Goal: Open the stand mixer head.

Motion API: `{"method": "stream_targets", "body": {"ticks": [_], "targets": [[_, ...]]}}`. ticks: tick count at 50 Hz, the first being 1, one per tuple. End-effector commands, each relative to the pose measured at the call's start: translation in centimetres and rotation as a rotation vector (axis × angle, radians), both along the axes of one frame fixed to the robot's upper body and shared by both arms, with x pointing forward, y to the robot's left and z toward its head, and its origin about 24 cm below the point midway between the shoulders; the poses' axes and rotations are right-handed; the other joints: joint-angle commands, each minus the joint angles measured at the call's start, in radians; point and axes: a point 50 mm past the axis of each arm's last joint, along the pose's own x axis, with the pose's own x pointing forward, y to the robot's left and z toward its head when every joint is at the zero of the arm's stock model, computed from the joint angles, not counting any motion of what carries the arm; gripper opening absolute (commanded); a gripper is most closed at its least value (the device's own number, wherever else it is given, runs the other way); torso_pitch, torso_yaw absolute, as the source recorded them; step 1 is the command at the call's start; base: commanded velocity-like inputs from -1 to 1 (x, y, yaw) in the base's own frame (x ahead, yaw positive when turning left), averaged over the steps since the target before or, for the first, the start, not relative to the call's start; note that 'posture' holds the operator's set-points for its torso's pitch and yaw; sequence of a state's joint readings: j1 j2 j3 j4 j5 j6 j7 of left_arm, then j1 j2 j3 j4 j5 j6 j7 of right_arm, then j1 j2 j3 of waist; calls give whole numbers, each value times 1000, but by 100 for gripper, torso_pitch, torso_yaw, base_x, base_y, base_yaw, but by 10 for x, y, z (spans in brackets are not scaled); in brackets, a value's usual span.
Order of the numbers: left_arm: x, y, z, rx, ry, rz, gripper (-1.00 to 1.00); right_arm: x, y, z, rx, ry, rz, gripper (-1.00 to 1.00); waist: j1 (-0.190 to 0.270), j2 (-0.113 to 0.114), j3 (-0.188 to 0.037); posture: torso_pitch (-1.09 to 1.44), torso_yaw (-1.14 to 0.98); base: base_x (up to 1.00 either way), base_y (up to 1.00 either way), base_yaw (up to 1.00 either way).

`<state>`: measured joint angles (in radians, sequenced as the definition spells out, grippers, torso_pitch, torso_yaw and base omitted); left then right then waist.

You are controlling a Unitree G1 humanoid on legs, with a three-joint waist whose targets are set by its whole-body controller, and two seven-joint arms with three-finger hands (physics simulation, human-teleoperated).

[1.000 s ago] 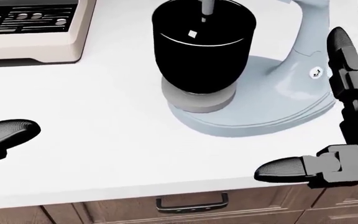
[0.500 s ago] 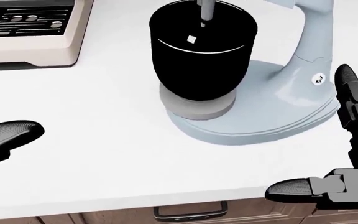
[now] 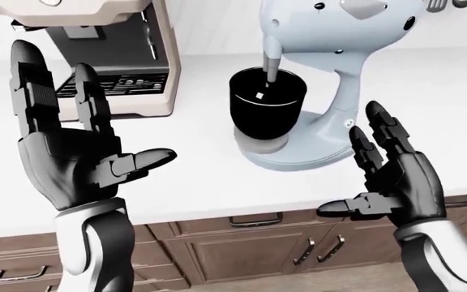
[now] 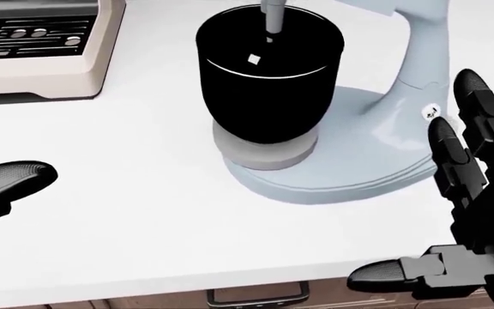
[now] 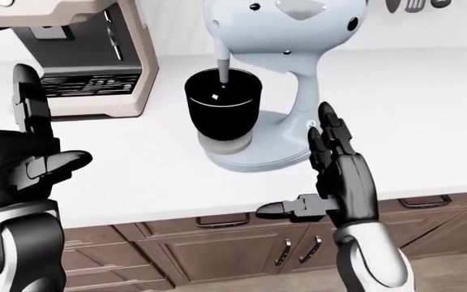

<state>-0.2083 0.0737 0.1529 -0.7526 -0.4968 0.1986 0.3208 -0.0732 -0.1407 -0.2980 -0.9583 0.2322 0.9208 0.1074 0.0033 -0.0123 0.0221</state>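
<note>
A pale blue stand mixer stands on the white counter, its head (image 3: 339,24) lowered over a black bowl (image 3: 268,106) with the beater shaft dipping into it. The bowl sits on the mixer's rounded base (image 4: 358,161). My right hand (image 3: 355,161) is open, palm turned left, just right of the mixer's column and base and touching neither. In the head view its fingers (image 4: 453,161) overlap the base's right rim. Far left of the mixer, my left hand (image 3: 103,121) is raised and open, holding nothing.
A beige coffee machine (image 3: 112,61) stands on the counter left of the mixer, behind my left hand. Brown cabinets and a drawer with a dark handle (image 4: 256,297) run below the counter edge (image 3: 217,210). Utensils (image 3: 444,5) hang at the top right.
In the head view my right hand has moved left, closer to the mixer's column and base. The picture has shifted slightly. My left thumb stays at the left edge.
</note>
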Motion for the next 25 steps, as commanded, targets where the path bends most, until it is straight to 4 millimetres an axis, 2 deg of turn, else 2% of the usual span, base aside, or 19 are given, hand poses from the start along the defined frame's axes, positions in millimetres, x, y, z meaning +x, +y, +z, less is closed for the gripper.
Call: {"method": "stream_targets", "body": {"ticks": [1, 25], "targets": [[-5, -1, 10, 7, -68, -2, 100, -4, 2, 12, -24, -83, 10, 100, 0, -1, -16, 0, 0, 0, 0, 0], [-8, -2, 10, 9, -71, -3, 100, 6, -3, 4, -26, -82, -10, 100, -1, 2, -18, 0, 0, 0, 0, 0]]}}
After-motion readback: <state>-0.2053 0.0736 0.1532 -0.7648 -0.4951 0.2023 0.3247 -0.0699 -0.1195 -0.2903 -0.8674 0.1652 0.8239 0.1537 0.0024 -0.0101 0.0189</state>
